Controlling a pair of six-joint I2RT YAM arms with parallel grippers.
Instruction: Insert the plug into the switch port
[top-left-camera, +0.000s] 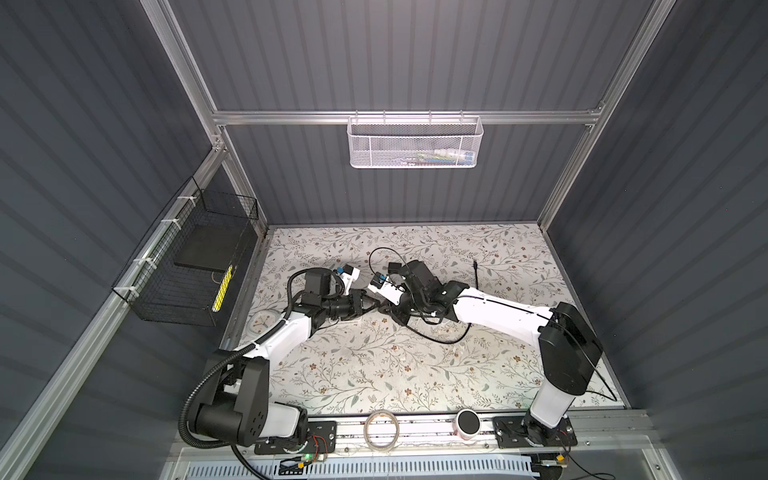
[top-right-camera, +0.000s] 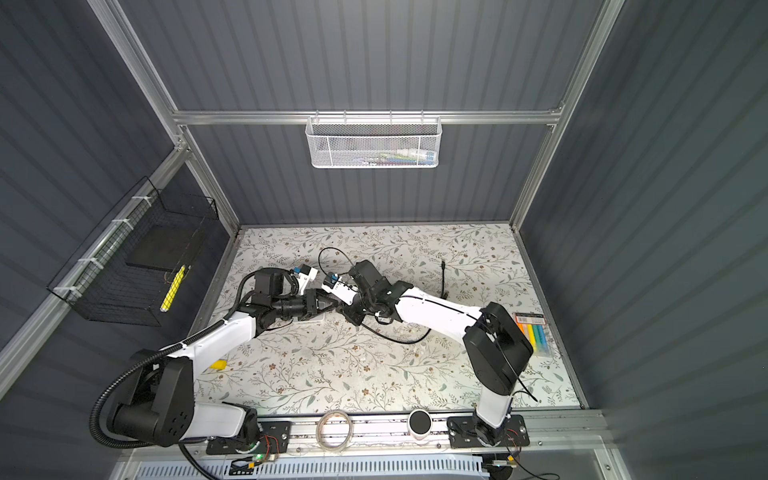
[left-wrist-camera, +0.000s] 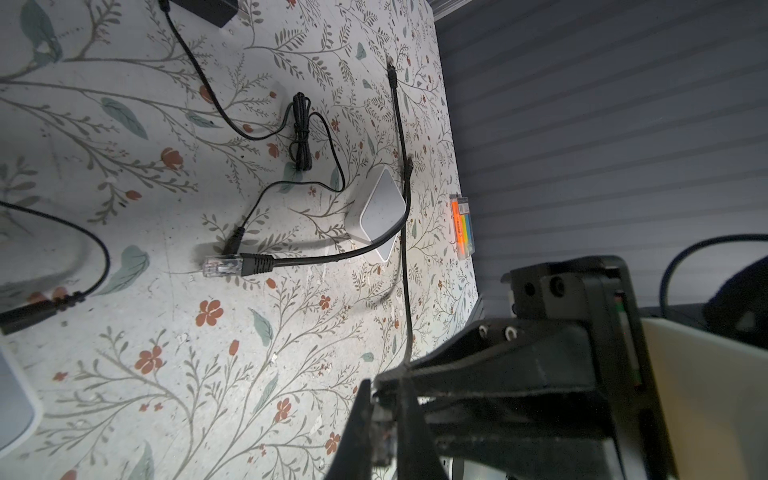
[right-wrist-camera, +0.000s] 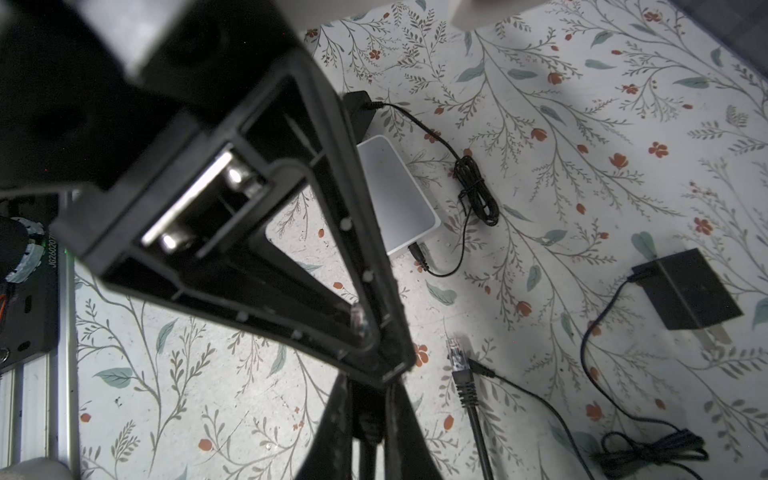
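Mid-table, over the floral-printed tabletop (top-left-camera: 415, 374), the left gripper (left-wrist-camera: 381, 411) and right gripper (right-wrist-camera: 368, 409) meet tip to tip. The clear plastic plug (left-wrist-camera: 380, 436) sits between the left one's fingers, and its black round cable (left-wrist-camera: 405, 291) passes through the right one's, its far end (top-left-camera: 474, 266) on the table behind the right arm. One white square plastic switch (right-wrist-camera: 399, 199) lies under the left arm's wrist. The second white switch (left-wrist-camera: 382, 208) lies just beside that cable, with a short black patch cable (left-wrist-camera: 324, 257) draped over its corner. A flat pack of coloured markers (top-right-camera: 534, 334) lies at the table's right edge.

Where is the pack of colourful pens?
In a top view, the pack of colourful pens lies at the right edge of the table, just beside the right arm's black elbow.
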